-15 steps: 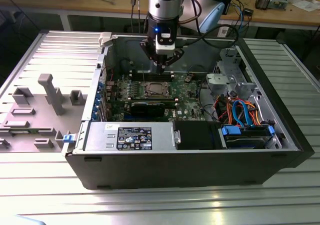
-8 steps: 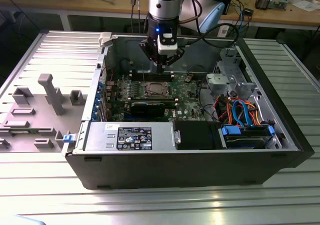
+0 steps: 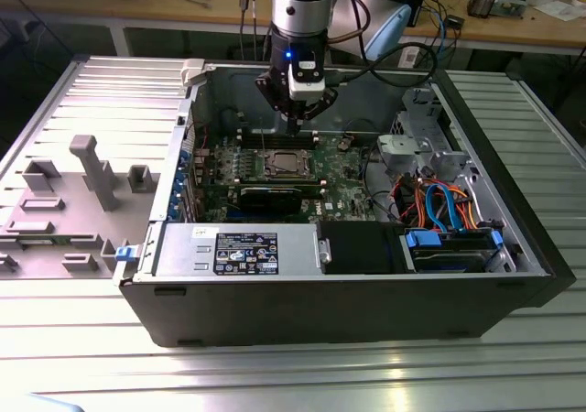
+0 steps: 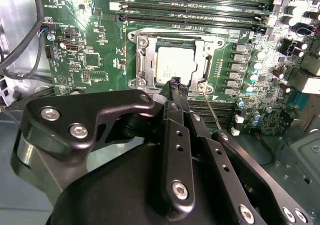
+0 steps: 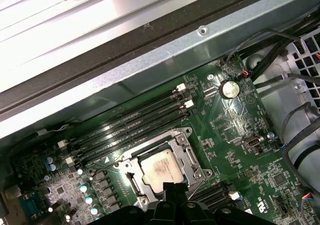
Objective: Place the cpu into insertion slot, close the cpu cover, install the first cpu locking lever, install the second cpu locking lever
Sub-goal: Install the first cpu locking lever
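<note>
The cpu (image 4: pixel 174 65) was seated in the insertion slot (image 3: pixel 265 164) on the motherboard (image 4: pixel 90 60), inside the open computer case (image 3: pixel 320 293) that rested on the tabletop (image 3: pixel 275 366). The first step was therefore judged complete. The cpu cover (image 4: pixel 202 60) lay flat around the chip, with the dull metal top exposed through its window, so the cover was judged to be closed. In the second wrist view, a thin metal rod (image 4: pixel 212 112) projected from the socket corner nearest the end effector and angled away across the adjacent memory slots (image 4: pixel 235 107). This rod was judged to be a locking lever not yet latched. The condition of the other lever could not be determined. The end effector (image 4: pixel 175 82) was positioned directly above the near edge of the socket, beside that rod. Its fingertips were drawn together with nothing visible between them, and contact with the rod could not be confirmed. The cpu lay flat, with its metal face upward toward the wrist cameras. Being square, it had no marked long axis, and its edges ran parallel and perpendicular to the long black memory slots on the far side of the socket. The rod's long axis ran obliquely outward from the socket corner.
</note>
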